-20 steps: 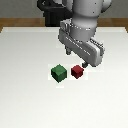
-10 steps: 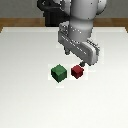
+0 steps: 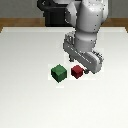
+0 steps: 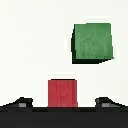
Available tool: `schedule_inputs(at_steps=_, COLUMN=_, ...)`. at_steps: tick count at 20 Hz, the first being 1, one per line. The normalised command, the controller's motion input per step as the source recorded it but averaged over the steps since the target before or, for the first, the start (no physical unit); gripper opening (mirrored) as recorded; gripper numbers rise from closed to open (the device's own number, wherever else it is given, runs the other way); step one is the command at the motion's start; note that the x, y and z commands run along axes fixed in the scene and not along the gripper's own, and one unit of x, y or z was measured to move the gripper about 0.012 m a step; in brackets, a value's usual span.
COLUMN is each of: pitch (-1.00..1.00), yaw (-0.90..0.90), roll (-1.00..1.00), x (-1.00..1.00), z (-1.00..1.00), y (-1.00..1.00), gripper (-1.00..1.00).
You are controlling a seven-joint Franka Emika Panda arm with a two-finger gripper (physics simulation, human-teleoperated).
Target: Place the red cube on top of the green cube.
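Note:
The red cube sits on the white table, just to the exterior view's right of the slightly larger green cube, with a small gap between them. My gripper is open and hangs close over the red cube. In the wrist view the red cube lies between my two fingertips, and the green cube lies apart from it, clear of the fingers. The gripper holds nothing.
The white table spreads around the cubes. The arm's dark base stands at the table's far edge.
The gripper has come down a little closer to the red cube. Neither cube has moved.

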Motion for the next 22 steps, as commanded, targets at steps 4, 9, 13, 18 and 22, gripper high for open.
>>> schedule_inputs(at_steps=4, pitch=0.00, yaw=0.00, roll=0.00, x=0.00, z=-0.25, y=-0.25, gripper=1.00)
schedule_inputs(at_steps=9, pitch=0.00, yaw=0.00, roll=0.00, x=0.00, z=-0.60, y=0.00, gripper=1.00)
schedule_inputs(at_steps=13, pitch=0.00, yaw=0.00, roll=0.00, x=0.00, z=0.00, y=0.00, gripper=-1.00)
schedule_inputs(at_steps=18, pitch=0.00, yaw=0.00, roll=0.00, x=0.00, z=0.20, y=0.00, gripper=-1.00)
schedule_inputs(at_steps=22, pitch=0.00, yaw=0.00, roll=0.00, x=0.00, z=1.00, y=0.00, gripper=-1.00)
